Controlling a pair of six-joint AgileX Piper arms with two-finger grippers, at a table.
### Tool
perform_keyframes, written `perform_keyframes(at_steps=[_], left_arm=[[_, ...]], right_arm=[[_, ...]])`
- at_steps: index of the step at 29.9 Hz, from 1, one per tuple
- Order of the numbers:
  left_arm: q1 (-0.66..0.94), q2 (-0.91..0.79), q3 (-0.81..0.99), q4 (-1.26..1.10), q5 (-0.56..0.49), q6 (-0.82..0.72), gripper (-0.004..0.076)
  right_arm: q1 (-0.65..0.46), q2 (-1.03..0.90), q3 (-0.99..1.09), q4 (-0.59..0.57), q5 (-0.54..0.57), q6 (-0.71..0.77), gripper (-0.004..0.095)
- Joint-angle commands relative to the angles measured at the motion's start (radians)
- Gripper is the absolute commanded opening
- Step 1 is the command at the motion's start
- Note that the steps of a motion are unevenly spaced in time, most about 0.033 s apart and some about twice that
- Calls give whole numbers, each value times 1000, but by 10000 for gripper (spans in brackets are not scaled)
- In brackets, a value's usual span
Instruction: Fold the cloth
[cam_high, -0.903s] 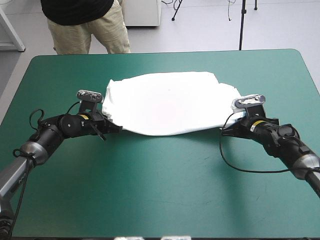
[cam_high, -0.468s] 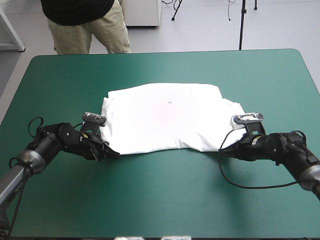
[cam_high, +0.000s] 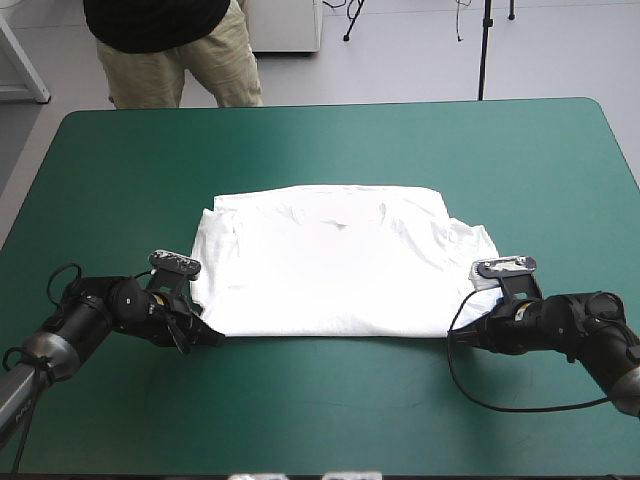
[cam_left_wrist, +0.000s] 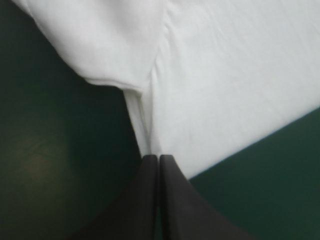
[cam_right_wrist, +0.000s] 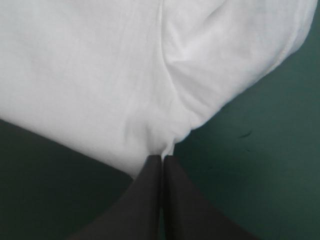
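Nearest to me, on the near half of the table (cam_high: 330, 410), both my arms are lying low on the teal-green cover. From above, my fingertips are blending into the dark wrists and are hard to make out. My left gripper (cam_left_wrist: 158, 159) is pinching the T-shirt (cam_left_wrist: 225, 90), its black fingers pressed all but together on the near left corner. A rounded fold is bulging beside that corner, and its far end is running out of sight. My right gripper (cam_right_wrist: 162, 159) is clamping the near right corner the same way, with cloth puckering just ahead of the tips. Beyond both grippers the T-shirt is lying flat across the table's middle, well short of the far edge.
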Motion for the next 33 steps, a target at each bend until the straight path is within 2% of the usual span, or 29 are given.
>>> perform_keyframes(at_steps=[1,3,5,10,12,17,19,22,27,33], left_arm=[[-2,-26,-22,-1,-13,-3,-8],[-2,-26,-22,-3,-12,31,5],[-2,-26,-22,-5,-9,44,71],[-2,-43,-60,-26,33,43,395],[-2,-79,-98,-28,31,39,463],[-2,-137,-204,-35,-100,-2,468],[-2,-117,-229,-37,-145,-20,460],[-2,-70,-257,-37,-155,-27,455],[-2,-34,-262,-37,-165,-27,454],[-2,-32,-262,-28,-163,-27,454]], right_arm=[[0,-19,-24,-5,-36,-21,-15],[0,-19,-26,-8,-36,-23,22],[0,-19,-28,-8,-36,-27,140],[0,-64,-74,-11,29,-23,525],[-2,-112,-118,-41,52,-5,588],[-54,-159,-249,-216,-10,126,539],[-104,-121,-289,-221,-27,124,512],[-189,-15,-333,-165,-38,48,499],[-273,171,-387,23,-52,-116,490],[-274,399,-458,49,-84,-143,490]])
